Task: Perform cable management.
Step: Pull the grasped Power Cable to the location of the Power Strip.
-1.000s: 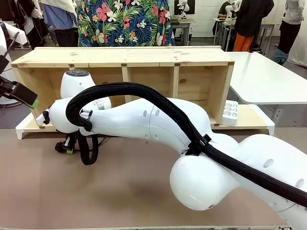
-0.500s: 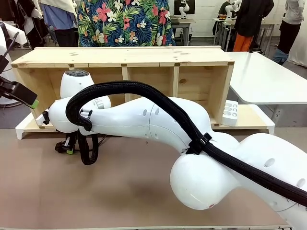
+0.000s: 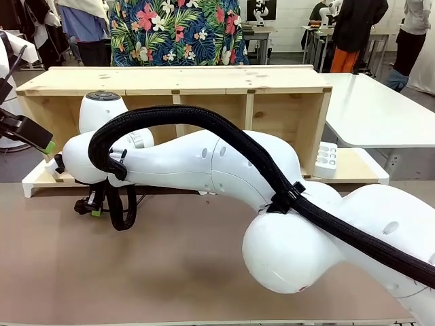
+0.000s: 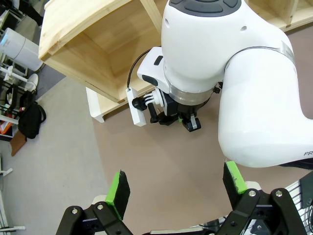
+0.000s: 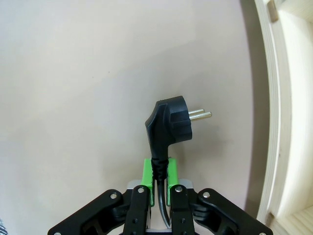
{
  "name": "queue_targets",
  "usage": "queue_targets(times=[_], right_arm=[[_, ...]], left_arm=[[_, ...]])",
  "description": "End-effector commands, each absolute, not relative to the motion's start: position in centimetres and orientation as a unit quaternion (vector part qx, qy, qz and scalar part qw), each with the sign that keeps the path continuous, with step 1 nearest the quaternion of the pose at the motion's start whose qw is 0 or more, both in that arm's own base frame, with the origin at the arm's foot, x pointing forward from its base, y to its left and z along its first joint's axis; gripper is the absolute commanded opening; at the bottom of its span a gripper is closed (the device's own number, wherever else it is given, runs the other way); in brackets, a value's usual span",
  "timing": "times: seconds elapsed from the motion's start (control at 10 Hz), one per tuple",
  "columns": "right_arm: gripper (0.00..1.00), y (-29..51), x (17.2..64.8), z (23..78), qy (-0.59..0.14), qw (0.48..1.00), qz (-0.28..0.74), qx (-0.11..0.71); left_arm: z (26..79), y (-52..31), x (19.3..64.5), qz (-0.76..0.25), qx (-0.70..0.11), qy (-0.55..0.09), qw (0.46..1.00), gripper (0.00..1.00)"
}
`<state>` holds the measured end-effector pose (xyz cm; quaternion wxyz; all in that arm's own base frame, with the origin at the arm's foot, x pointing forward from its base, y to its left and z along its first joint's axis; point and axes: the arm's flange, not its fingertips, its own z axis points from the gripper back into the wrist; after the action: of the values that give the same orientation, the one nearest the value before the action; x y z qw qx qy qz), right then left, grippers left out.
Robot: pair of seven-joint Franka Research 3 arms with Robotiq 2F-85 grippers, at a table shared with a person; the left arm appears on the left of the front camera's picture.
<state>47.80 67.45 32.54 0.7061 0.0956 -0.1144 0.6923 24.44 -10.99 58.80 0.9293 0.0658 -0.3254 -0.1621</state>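
At the far left of the front view, the left gripper (image 3: 46, 144) hangs off the table edge. Its wrist view shows the green-padded fingers (image 4: 118, 188) spread wide with nothing between them. It takes no part in the work at this stage. Next to the right, the right gripper (image 3: 91, 207) is reached across to the left end of the wooden shelf unit (image 3: 177, 80), low over the brown table (image 3: 149, 272). Its wrist view shows the fingers clenched on the cable (image 5: 157, 171) just behind the plug (image 5: 168, 121). The plug stands clear ahead of the pads, pins pointing toward the white base board (image 5: 288, 98) of the shelf. Whether the plug touches the table cannot be told. The remaining run of cable passes back into the gripper, out of sight. Farther right, a white socket strip (image 3: 326, 159) leans at the right end wall of the shelf. Assessment: the plug end is secured. Gathering, routing and stowing of the cord appear still outstanding.
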Motion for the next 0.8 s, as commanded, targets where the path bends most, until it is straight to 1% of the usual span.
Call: queue_targets(times=[0.0, 0.7], right_arm=[[0.14, 66.3, 46.3, 33.3, -0.102, 0.713, 0.689, 0.078], [0.14, 63.2, 44.5, 34.2, -0.060, 0.731, 0.677, 0.052]], left_arm=[[58.8, -10.9, 24.6, -0.164, 0.067, -0.326, 0.929, 1.00], [58.8, -10.9, 24.6, -0.164, 0.067, -0.326, 0.929, 1.00]])
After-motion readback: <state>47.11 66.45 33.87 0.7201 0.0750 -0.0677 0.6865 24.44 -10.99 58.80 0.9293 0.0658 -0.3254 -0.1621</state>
